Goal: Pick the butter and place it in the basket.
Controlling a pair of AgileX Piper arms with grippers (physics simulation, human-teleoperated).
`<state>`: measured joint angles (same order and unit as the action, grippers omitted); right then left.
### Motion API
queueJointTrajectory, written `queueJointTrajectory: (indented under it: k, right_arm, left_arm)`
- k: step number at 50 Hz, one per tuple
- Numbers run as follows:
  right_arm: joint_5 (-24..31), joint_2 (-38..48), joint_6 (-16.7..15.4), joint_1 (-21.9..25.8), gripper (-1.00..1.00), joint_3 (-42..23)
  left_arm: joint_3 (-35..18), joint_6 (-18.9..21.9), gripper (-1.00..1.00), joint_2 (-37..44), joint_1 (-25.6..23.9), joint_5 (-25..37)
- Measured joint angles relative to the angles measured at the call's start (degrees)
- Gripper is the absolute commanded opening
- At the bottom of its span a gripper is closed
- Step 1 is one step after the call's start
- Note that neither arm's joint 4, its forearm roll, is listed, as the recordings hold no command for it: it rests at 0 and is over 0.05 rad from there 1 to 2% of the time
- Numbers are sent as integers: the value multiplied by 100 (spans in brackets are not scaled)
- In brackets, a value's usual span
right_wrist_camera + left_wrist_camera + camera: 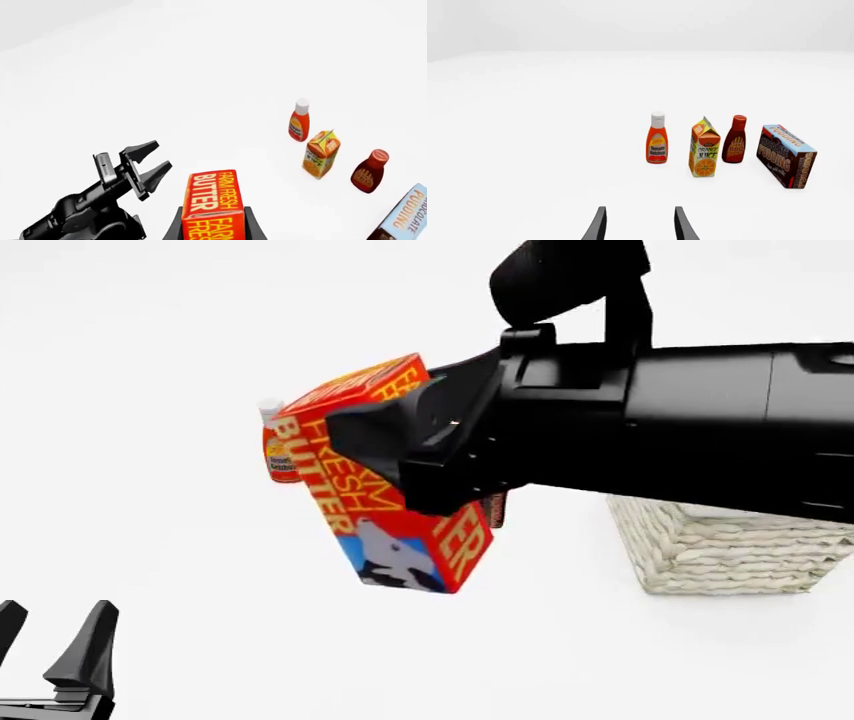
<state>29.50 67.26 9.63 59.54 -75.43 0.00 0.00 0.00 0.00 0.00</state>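
Note:
The butter (400, 540), a red-orange box with yellow lettering and a cow picture, hangs tilted in the air, clamped in my right gripper (380, 445). In the right wrist view the box (213, 200) sits between the two fingers (175, 227). The pale woven basket (721, 550) stands on the table to the right, partly hidden under my right arm. My left gripper (54, 640) is open and empty at the near left, low over the table; its fingers (599, 225) show in the left wrist view with nothing between them.
A ketchup bottle (657, 140), an orange juice carton (704, 150), a BBQ sauce bottle (735, 140) and a chocolate pudding box (787, 156) stand in a row on the white table. The ketchup (276, 455) peeks out behind the butter.

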Motion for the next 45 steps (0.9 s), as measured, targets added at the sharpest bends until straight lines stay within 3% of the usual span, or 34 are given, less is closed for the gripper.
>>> queueJointTrajectory:
  k: [31,45]
  right_arm:
    - [-1100,30,1906,-968,-100,436]
    - [-1203,-106,2709,-1558,-100,443]
  left_arm:
    - [0,0,100,0,0,0]
    - [0,0,100,0,0,0]
